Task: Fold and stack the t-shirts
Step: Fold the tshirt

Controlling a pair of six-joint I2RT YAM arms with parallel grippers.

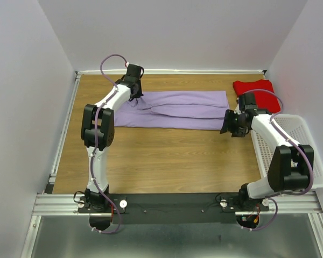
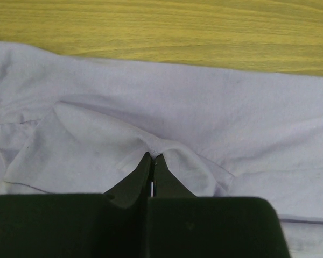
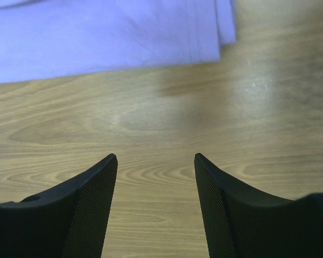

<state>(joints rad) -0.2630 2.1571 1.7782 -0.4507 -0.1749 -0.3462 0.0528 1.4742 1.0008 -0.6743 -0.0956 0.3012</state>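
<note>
The lavender t-shirt [image 1: 175, 109] lies folded into a long strip across the back of the wooden table. My left gripper [image 1: 135, 97] is at its left end, shut on a pinch of the lavender cloth [image 2: 156, 148], which puckers up at the fingertips. My right gripper [image 1: 226, 122] is open and empty just off the strip's right end, over bare wood; the shirt's hemmed corner [image 3: 204, 32] lies ahead of its fingers [image 3: 97, 183]. The red t-shirt [image 1: 254, 91] lies folded at the back right, partly hidden by the right arm.
A white perforated basket [image 1: 290, 150] stands at the right edge, under the right arm. White walls close in the table on the left, back and right. Bare wood [image 1: 167, 156] lies in front of the lavender shirt.
</note>
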